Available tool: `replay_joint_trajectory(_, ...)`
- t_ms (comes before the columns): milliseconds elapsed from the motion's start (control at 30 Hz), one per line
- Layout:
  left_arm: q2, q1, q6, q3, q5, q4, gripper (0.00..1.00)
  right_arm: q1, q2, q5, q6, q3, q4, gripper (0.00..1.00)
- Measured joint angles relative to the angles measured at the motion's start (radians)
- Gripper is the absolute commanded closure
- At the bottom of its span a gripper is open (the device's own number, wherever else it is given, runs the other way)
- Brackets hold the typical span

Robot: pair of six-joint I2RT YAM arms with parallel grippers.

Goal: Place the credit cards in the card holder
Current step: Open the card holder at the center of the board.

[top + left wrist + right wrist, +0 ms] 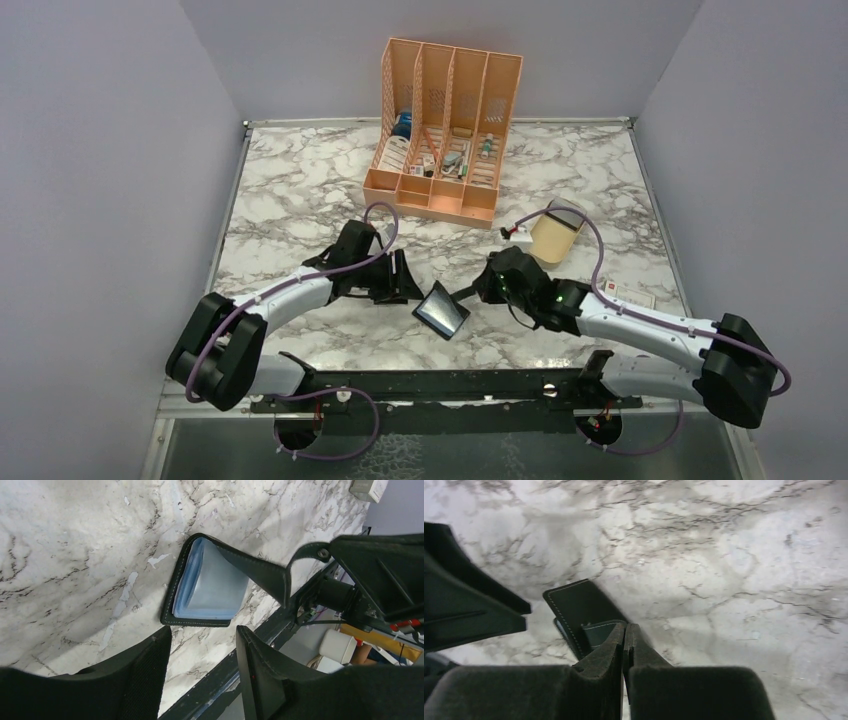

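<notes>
your holder (442, 310) is lying opened on the marble worktop (300, 190), in the middle near the front edge, between your two arms. most of it is resting flat, with its pale bluish-grey pockets (210, 587) facing up.

your right jaws are clenching flat together on the holder's tab (305, 555). they are holding the black flap (250, 567) lifted off the worktop, slanting up from the pockets toward the jaws. the snap button (325, 554) is showing right at their edge.

your left jaws are standing released and are grasping nothing. they are hovering just beside the holder's left edge, apart from it, with both fingers (145, 675) pointing toward it.

a whitish card (628, 293) with a red mark is lying on the worktop at the right, just beside your right arm (640, 325) and well apart from the holder. you cannot tell from these views where any dark cards are.

a beige dish (555, 237) is sitting just behind your right wrist. an orange organizer (445, 130) is standing at the back of the worktop, with small items in its slots.
</notes>
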Motion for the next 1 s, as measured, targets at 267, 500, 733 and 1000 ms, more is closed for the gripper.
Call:
replay_joint_trajectory(267,0.014,-0.003,-0.028,-0.016,0.022,0.061,0.49,-0.097,0.032,0.018,-0.023,-0.003,-0.042,0.99)
replay_joint_trajectory(500,0.043,-0.019,-0.061,-0.042,0.032,0.116,0.50,-0.166,0.052,-0.003,-0.018,-0.041,-0.034,0.99)
replay_joint_trajectory(733,0.058,-0.042,-0.072,-0.059,0.027,0.142,0.47,-0.198,0.054,-0.013,0.003,-0.109,-0.025,0.99)
replay_joint_trajectory(1000,0.069,-0.065,-0.083,-0.062,0.011,0.174,0.60,-0.203,0.036,-0.047,0.011,-0.117,-0.019,0.65)
